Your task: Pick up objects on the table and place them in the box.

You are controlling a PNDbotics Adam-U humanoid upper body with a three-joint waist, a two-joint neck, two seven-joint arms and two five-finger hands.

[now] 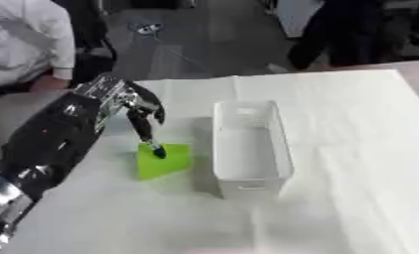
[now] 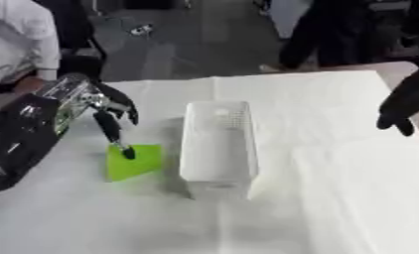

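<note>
In the left eye view, a table covered with a white creased cloth [image 1: 352, 149] fills most of the scene, and on it stands a white, long rectangular plastic box [image 1: 250, 149], open at the top, its long sides running away from the camera. Just to the left of the box lies a bright green wedge, resting on the cloth near the box's left wall but apart from it. The robot's left hand [image 1: 136, 106], black with silver joints, comes in from the left on a thick black arm; one finger is stretched straight down and its tip touches the upper part of the green wedge, while the other fingers are bent back near the palm and hold nothing. The inside of the box shows only its pale bottom. The right hand does not appear in this view. In the right eye view the same layout shows with the box nearer the middle and the green wedge again just left of it, the pointing finger of the left hand resting on the wedge's top edge area. Here the robot's right hand [image 2: 406, 106] shows at the right edge, dark, hanging above the cloth with its fingers pointing downward and relaxed, well apart from the box and holding nothing.
</note>
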